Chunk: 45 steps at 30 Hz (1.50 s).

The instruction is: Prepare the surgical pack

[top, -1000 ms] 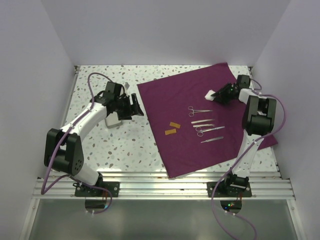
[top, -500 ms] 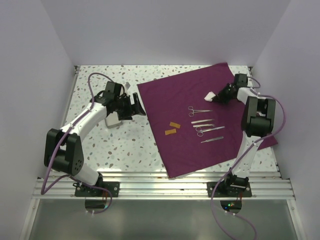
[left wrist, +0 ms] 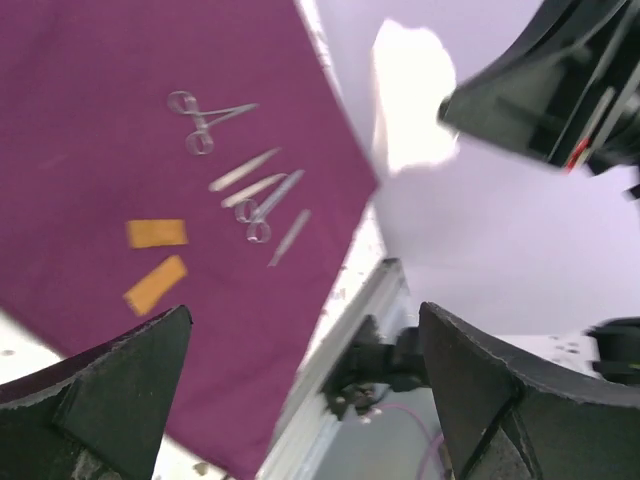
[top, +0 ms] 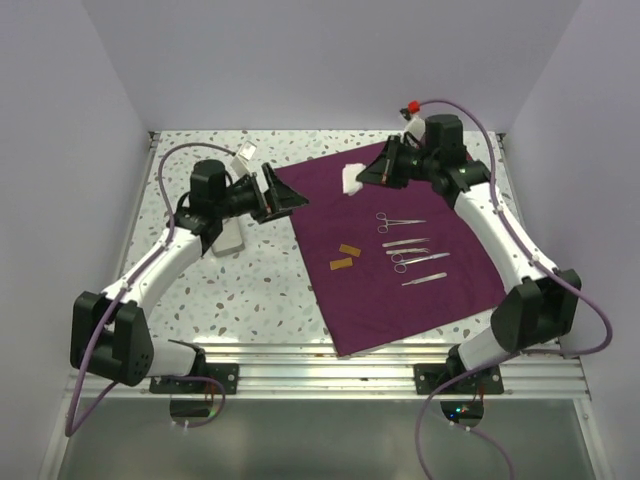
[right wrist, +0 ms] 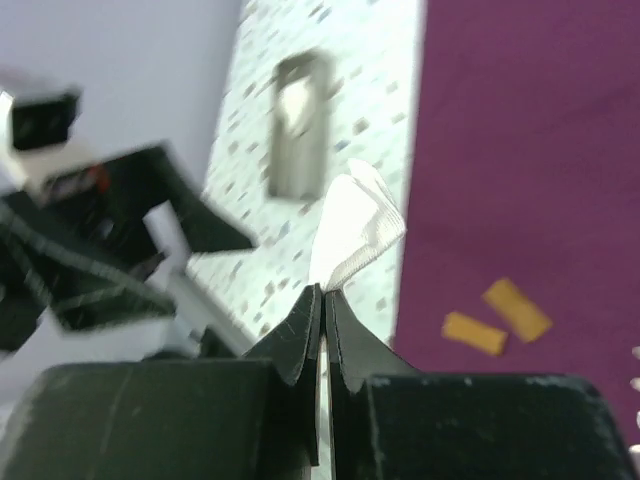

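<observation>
Right gripper [top: 374, 172] is pinched shut on a corner of the white pad [right wrist: 355, 235], held up over the far-left corner of the purple cloth [top: 330, 220]. Left gripper [top: 278, 196] is wide open and empty, just left of it. The cloth lies flat with instruments [top: 410, 250] and orange strips [top: 345, 257] on it; the steel tray [right wrist: 300, 140] sits left on the table [top: 250, 290]. Risks: the thin corner pinch may let the pad slip, and the arms are close enough to clash.

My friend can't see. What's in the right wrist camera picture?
The right gripper is shut on a white pad. Beyond it lies the purple cloth with two orange strips, and a steel tray sits on the speckled table.
</observation>
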Available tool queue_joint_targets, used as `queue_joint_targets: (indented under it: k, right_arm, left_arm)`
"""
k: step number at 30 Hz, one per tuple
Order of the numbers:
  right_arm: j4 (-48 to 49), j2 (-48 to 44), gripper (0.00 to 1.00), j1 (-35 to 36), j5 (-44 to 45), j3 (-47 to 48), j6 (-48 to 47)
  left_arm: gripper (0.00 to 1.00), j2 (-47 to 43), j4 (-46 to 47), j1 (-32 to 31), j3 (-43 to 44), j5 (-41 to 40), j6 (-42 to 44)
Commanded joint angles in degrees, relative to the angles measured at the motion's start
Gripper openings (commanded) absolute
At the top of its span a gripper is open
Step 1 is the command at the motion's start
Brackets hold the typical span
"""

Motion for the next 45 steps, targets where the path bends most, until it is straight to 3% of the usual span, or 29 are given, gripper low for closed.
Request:
queue_joint_targets:
  k: [1, 5, 8, 21, 25, 26, 29, 31, 32, 33, 34, 40, 45]
  right_arm:
    - [2.0, -5.5, 0.00, 4.5, -10.8, -4.8, 2.8]
    - [12.2, -11.0, 0.00, 9.3, -14.1, -12.0, 12.3]
    - [15.9, -13.1, 0.00, 13.3, -13.8, -14.0, 16.3]
    - [22.2, -12.8, 0.00, 19.5, -13.1, -15.5, 20.0]
    - [21.7, -12.4, 0.00, 19.7, -13.0, -16.2, 19.0]
    - [21.3, -12.4, 0.00, 19.7, -13.1, -16.4, 18.6]
    - [19.6, -11.8, 0.00, 19.7, -13.0, -16.0, 16.8]
    - [17.8, -11.3, 0.00, 19.7, -12.6, -15.6, 15.7]
    - [16.8, -10.9, 0.01, 19.8, -12.3, -14.9, 15.2]
    - [13.4, -10.3, 0.10, 19.7, -12.1, -14.4, 13.3]
    - [11.4, -9.9, 0.14, 19.7, -11.1, -13.8, 12.2]
    - [0.9, -6.5, 0.17, 19.6, -12.6, -12.6, 6.9]
    - [-6.0, -5.7, 0.17, 19.3, -10.5, -12.9, 3.1]
  left_arm:
    - [1.00, -3.3, 22.0, -0.3, -4.2, 8.4, -14.8]
    - [1.00, -6.3, 37.3, -0.4, -10.9, 8.4, -24.9]
    - [1.00, -7.8, 43.1, -0.5, -15.1, 8.4, -30.4]
    - [0.96, -8.7, 41.9, -2.4, -17.7, 9.0, -36.1]
    - [0.77, -8.2, 46.2, -2.4, -18.8, 9.0, -38.9]
    - [0.63, -7.8, 46.7, -2.4, -18.8, 9.2, -39.2]
    - [0.43, -7.1, 45.9, -2.3, -18.6, 9.8, -39.0]
    - [0.31, -6.8, 44.6, -2.2, -18.3, 10.1, -37.6]
    - [0.13, -6.4, 42.9, -1.8, -17.8, 10.9, -36.8]
    - [0.05, -6.3, 41.4, -1.3, -17.6, 11.0, -34.7]
    - [0.00, -6.3, 39.7, 0.4, -17.4, 11.1, -33.3]
    - [0.00, -4.3, 22.1, 10.5, -13.4, 13.5, -19.9]
    - [0.00, 0.9, -2.7, 14.6, -0.3, 6.4, 5.6]
